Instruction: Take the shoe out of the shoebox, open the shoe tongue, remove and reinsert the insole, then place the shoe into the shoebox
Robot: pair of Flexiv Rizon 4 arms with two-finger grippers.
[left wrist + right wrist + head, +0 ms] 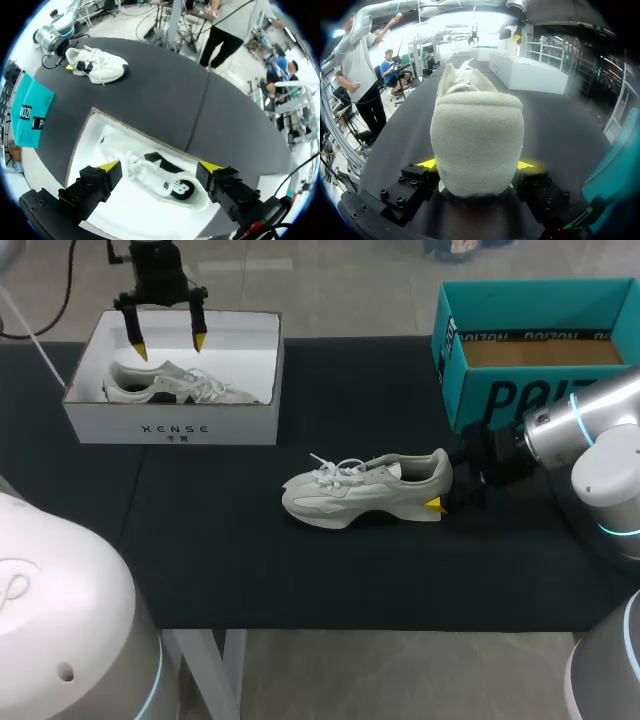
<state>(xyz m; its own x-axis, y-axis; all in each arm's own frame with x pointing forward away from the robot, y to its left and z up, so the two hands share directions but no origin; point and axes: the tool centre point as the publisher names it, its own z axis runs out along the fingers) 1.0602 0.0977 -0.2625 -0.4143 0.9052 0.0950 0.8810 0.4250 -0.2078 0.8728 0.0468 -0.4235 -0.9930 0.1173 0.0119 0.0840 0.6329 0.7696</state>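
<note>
Gripping the heel of the shoe (pixel 365 490), the right gripper (pixel 475 164) has both fingers clamped on its sides, with the shoe sitting on the table (pixel 300 580) straight ahead of it. Meanwhile the left gripper (pixel 168 340) hangs wide open over the white shoebox (pixel 170 428), second shoe (pixel 160 175) directly under it.

— How does the left arm stand?
— The left arm (pixel 155 258) comes in from the far left, its wrist turned straight down. The left gripper (pixel 168 344) hangs there with its two yellow-tipped fingers spread wide apart.
— And the right one?
— The right arm (pixel 590 435) reaches in low and nearly level from the right side. The right gripper (pixel 441 492) points sideways, its fingers clamped from both sides on the heel of a shoe (pixel 365 490).
</note>
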